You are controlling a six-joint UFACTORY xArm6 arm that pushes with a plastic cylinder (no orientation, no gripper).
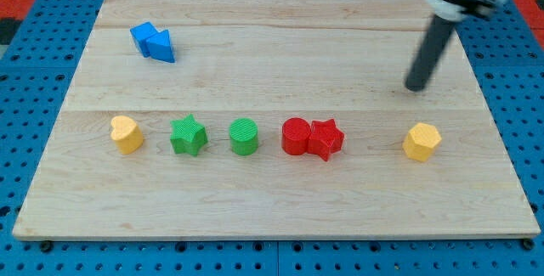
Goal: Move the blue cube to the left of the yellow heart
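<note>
The pale wooden plank surface [280, 47] is light tan with faint grain lines, sitting on a blue pegboard dotted with holes [34, 140]. Up at 10 o'clock, two bright blue blocks, a cube [143, 36] and a wedge-ish piece [161, 46]. Along the middle: yellow plastic heart [126, 133], green star [188, 135], ribbed green cylinder [243, 136], red cylinder [295, 135], red star [325, 138], yellow hexagon block [421, 141]. At 2 o'clock the rod is dark grey-black down to my tip [416, 87].
</note>
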